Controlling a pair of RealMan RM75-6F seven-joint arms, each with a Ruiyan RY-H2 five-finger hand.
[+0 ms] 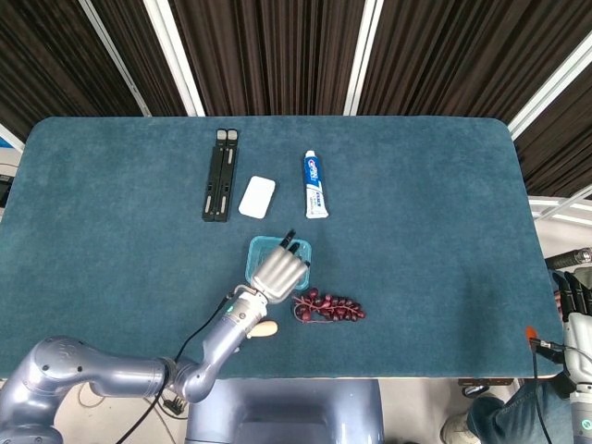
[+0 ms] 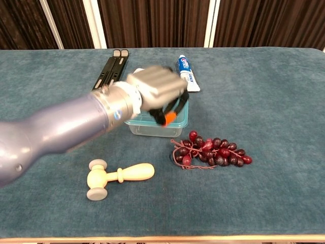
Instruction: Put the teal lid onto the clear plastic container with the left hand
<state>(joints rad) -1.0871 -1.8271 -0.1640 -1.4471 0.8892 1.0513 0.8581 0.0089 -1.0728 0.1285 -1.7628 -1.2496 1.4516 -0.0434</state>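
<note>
Lid (image 2: 177,113) sits on container (image 2: 152,128), mid-surface, beside grapes (image 2: 213,151). Risk: it looks unsealed, so the fingers could drag it off. Left hand (image 2: 155,91) blurred above it, palm down, fingers curled; grip cannot tell. Right hand (image 1: 575,310) idle at surface edge, apparently empty.

Left hand (image 2: 155,89) is hovering over the container (image 2: 157,127). Grapes (image 2: 210,151) are crowding its near-right side, mallet (image 2: 118,175) lying near-left, toothpaste (image 2: 187,72) and white bar (image 1: 257,197) sitting just beyond; right half of table (image 2: 274,101) is lying open.
</note>
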